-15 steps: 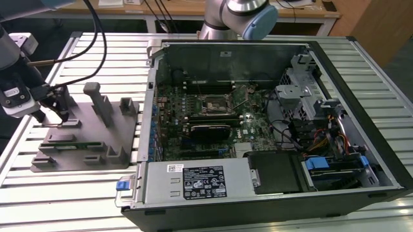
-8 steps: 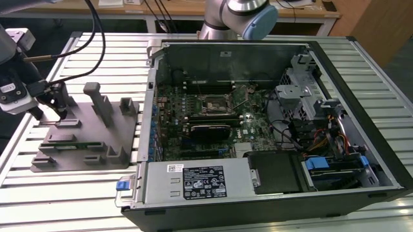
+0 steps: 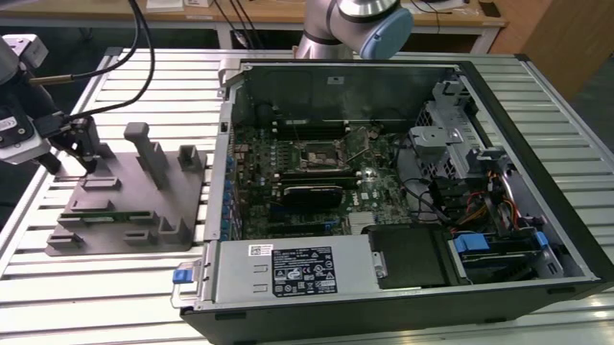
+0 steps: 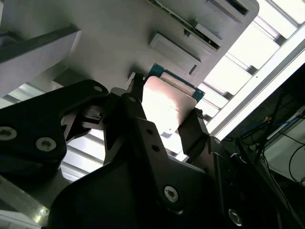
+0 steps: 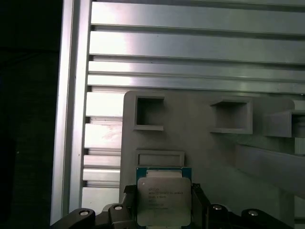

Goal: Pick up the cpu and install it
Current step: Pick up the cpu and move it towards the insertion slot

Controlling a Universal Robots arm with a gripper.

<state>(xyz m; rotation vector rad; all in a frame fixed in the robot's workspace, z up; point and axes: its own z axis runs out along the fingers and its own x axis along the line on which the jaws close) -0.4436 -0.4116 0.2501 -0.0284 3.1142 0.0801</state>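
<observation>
The cpu (image 5: 163, 198) is a small square chip with a pale silver top and a green edge. It sits between the black fingers (image 5: 198, 202) of my gripper (image 5: 163, 206), which press on two opposite sides of it. In the second wrist view the cpu (image 4: 167, 107) shines between the same fingers (image 4: 193, 129), just over the grey fixture (image 4: 109, 38). In the exterior view my gripper (image 3: 72, 167) stands low over the far end of the fixture (image 3: 144, 208), at the exterior view's left. The open computer case (image 3: 537, 144) lies to the right, with the motherboard socket (image 3: 317, 152) in its middle.
Upright blocks (image 3: 139, 144) rise from the fixture close to my gripper. A silver power supply box (image 3: 287, 269) fills the case's near corner. Black cables (image 3: 144, 65) hang above the fixture. The slatted aluminium table (image 3: 96, 287) runs under everything, and its edge (image 5: 71, 119) is near the fixture.
</observation>
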